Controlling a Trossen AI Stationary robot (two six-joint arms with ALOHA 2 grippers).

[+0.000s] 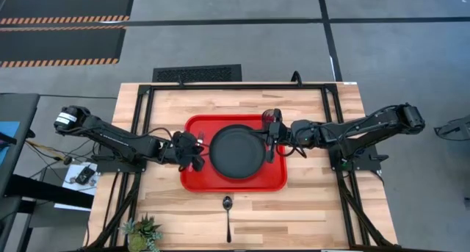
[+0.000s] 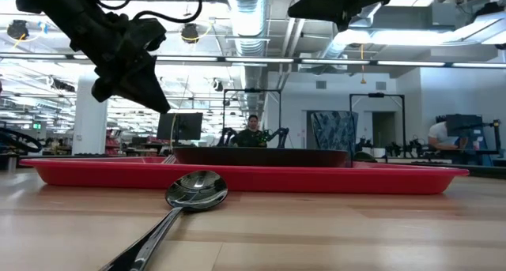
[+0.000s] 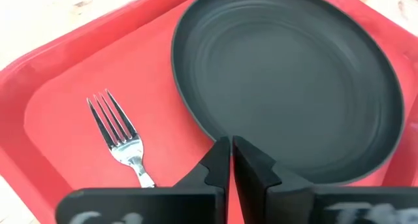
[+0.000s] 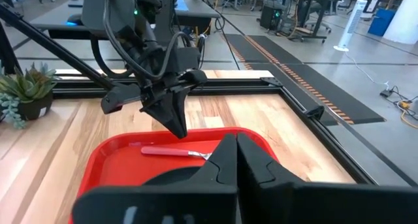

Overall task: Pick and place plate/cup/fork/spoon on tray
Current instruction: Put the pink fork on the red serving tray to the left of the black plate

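The red tray (image 1: 235,180) lies mid-table with the black plate (image 1: 236,150) on it. The fork (image 4: 168,151), red handle and silvery tines (image 3: 121,131), lies flat on the tray's left part beside the plate. My left gripper (image 3: 230,151) hovers shut and empty above the tray, near the fork and the plate's left rim (image 1: 195,155). The tinted cup (image 1: 274,117) stands at the tray's far right corner. My right gripper (image 4: 235,145) is shut and empty, above the tray's right part next to the cup (image 1: 270,138). The silvery spoon (image 1: 228,208) lies on the bare table in front of the tray.
A small potted plant (image 1: 143,234) stands at the table's near left corner. Black frame rails (image 1: 139,120) run along the table's left, right and far sides. Bare wood lies between the tray and the near edge, around the spoon (image 2: 196,190).
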